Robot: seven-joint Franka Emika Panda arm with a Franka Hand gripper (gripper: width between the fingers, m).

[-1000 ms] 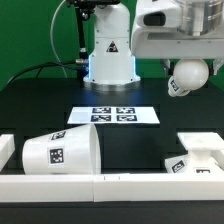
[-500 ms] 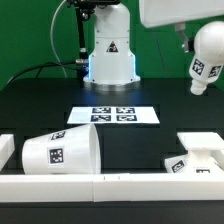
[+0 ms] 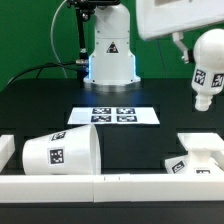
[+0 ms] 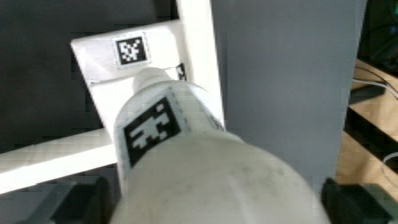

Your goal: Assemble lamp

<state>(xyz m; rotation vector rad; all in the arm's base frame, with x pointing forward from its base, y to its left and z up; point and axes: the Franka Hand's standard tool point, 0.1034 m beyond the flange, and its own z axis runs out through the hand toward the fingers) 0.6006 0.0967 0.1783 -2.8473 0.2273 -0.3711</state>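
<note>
My gripper (image 3: 192,50) is shut on the white bulb (image 3: 207,68) and holds it in the air at the exterior view's right, neck pointing down, above the base. The bulb fills the wrist view (image 4: 187,150), its tag facing the camera, with dark fingers (image 4: 54,200) at its sides. The wedge-like white base (image 3: 200,153) stands at the front right, and it also shows in the wrist view (image 4: 125,55) beyond the bulb's neck. The large tapered shade (image 3: 60,151) lies on its side at the front left.
The marker board (image 3: 113,115) lies flat mid-table in front of the white robot pedestal (image 3: 108,50). A low white wall (image 3: 110,186) runs along the front edge and up both sides. The tabletop is black.
The bulb has swung from tilted between the fingers to neck-down, and has moved right and higher towards the base. Shade and base have not moved.
</note>
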